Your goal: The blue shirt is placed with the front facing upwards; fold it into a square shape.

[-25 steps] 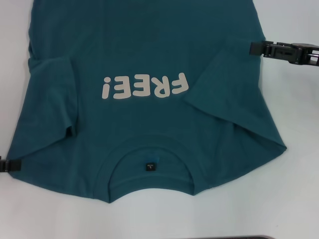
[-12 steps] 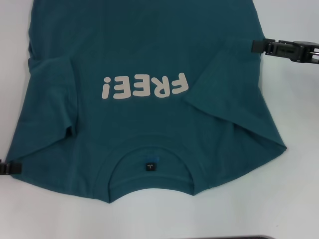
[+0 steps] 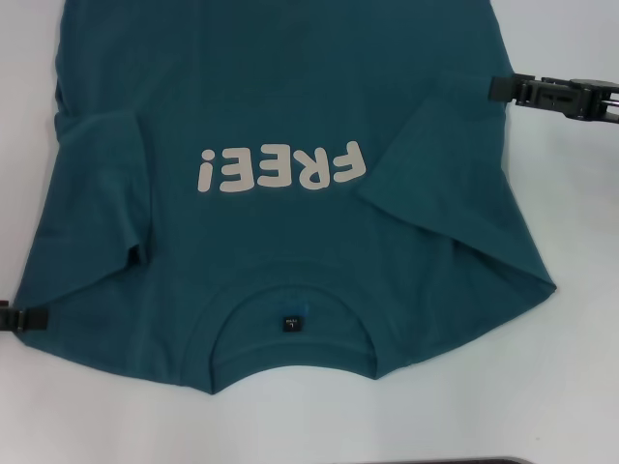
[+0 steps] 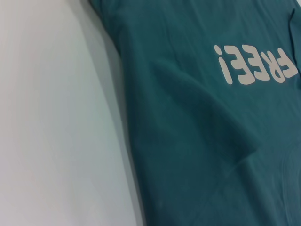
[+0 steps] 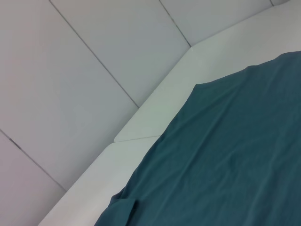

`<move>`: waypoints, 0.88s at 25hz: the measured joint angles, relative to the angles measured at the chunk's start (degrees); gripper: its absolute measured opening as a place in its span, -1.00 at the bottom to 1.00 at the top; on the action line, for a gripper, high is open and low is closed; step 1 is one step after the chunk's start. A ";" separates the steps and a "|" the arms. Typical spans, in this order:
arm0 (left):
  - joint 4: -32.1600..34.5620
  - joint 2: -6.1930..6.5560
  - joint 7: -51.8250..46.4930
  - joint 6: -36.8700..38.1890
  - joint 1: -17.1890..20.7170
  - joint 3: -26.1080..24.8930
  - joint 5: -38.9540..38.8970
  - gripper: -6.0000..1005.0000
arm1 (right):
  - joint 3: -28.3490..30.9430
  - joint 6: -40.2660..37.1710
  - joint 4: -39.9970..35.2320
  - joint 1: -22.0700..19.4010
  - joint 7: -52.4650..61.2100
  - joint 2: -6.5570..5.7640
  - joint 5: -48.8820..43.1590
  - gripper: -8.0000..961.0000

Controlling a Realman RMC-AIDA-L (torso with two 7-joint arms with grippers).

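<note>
The blue shirt (image 3: 290,193) lies spread front-up on a white table (image 3: 571,387), collar nearest the robot, both short sleeves folded inward over the chest on either side of the "FREE!" print (image 3: 280,166). Only the head view shows the small dark neck label (image 3: 290,324) and both grippers: the left gripper (image 3: 19,320) pokes in at the shirt's edge near the shoulder, the right gripper (image 3: 513,89) sits at the opposite edge farther up; neither is closed on cloth. The left wrist view shows one folded sleeve (image 4: 207,122) beside the print. The right wrist view alone shows the shirt's far corner, the table's edge (image 5: 155,127) and, probably, a pale tiled floor (image 5: 70,80) beyond it.
</note>
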 joint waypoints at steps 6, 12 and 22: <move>0.01 0.00 0.00 -0.22 -0.17 -0.22 0.00 0.81 | 0.00 0.00 0.00 0.00 0.00 0.00 0.00 0.56; 0.34 -0.01 0.00 -0.52 -0.45 0.18 -0.01 0.81 | 0.00 -0.14 0.00 0.00 0.00 0.00 -0.01 0.56; 0.45 -0.09 0.01 0.36 -0.55 0.57 0.08 0.81 | 0.00 -0.18 0.00 0.00 0.00 -0.06 -0.01 0.56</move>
